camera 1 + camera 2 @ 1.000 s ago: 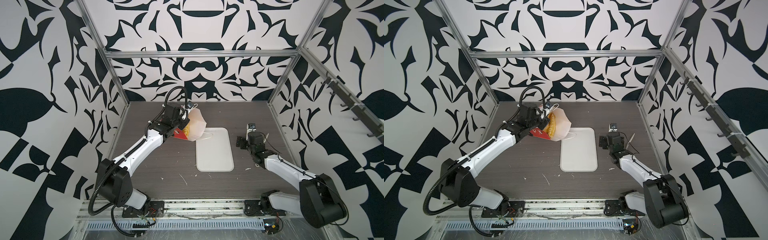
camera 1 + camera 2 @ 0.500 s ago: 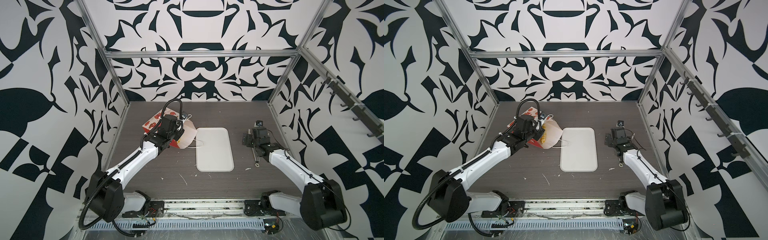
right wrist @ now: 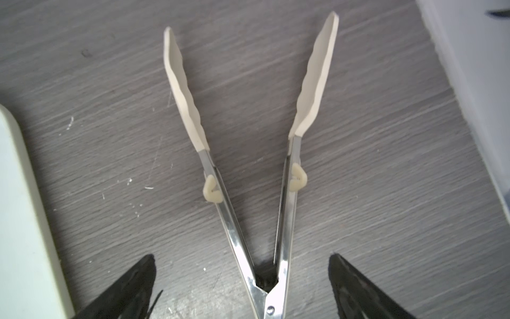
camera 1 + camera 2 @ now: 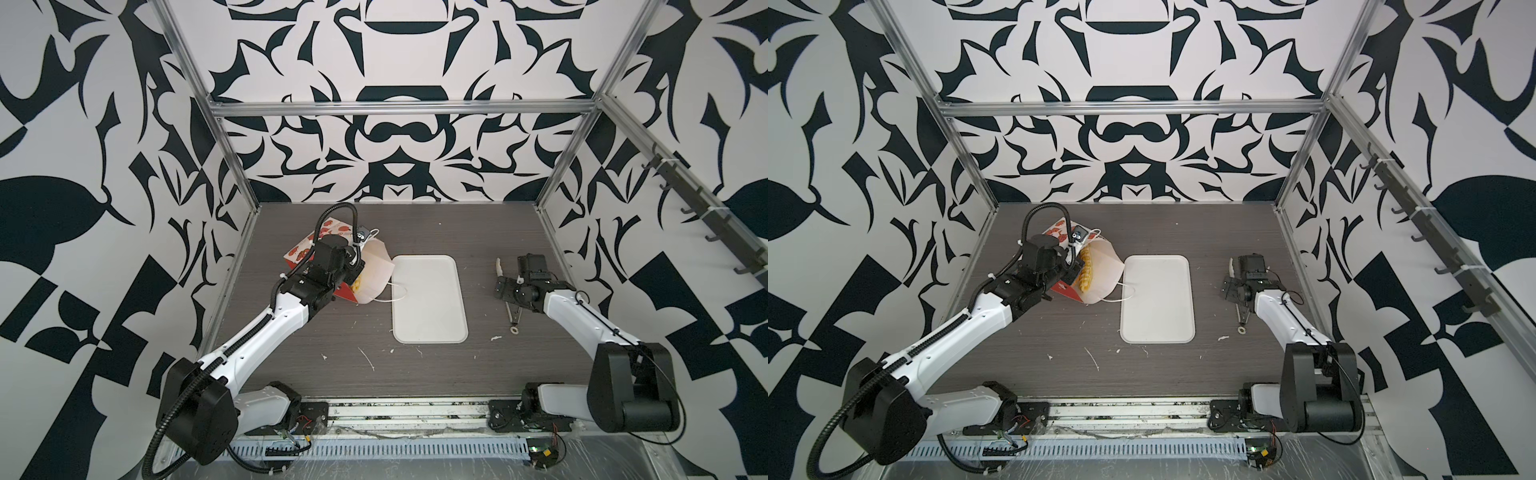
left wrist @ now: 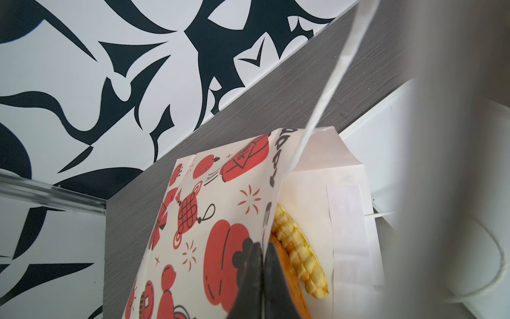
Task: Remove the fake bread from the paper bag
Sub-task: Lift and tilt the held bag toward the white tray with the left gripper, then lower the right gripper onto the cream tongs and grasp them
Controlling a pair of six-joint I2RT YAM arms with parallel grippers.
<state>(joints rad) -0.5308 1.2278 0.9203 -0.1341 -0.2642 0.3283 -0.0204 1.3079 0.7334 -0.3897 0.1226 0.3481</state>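
Presently the tall red paper bag with white and red cartoon prints [image 4: 300,251] is seen lying on its side on the grey wood-grain table [image 4: 415,365], just left of the white rectangular plastic tray [image 4: 428,307], with its white-lined mouth turned toward that tray. One white cord handle [image 4: 1125,293] is draped across the tray's left edge. The glossy golden-yellow fake bread [image 4: 1087,270] is lodged inside the bag, close to the mouth; in the left wrist view a pale scored piece [image 5: 298,248] is shown beside a darker orange-brown one, both resting against the white inner wall.

The left gripper [image 5: 262,248] is pressed together on the printed upper wall of the bag at its rim, the paper being pinched between the two black fingers so that the mouth is held agape.

The right gripper [image 3: 241,256] is spread wide on the far side of the tray, its fingertips set either side of the hinge end of the steel tongs with cream tips [image 3: 232,223]. The tongs are splayed in a V on the table, and neither metal arm is touched by the fingers
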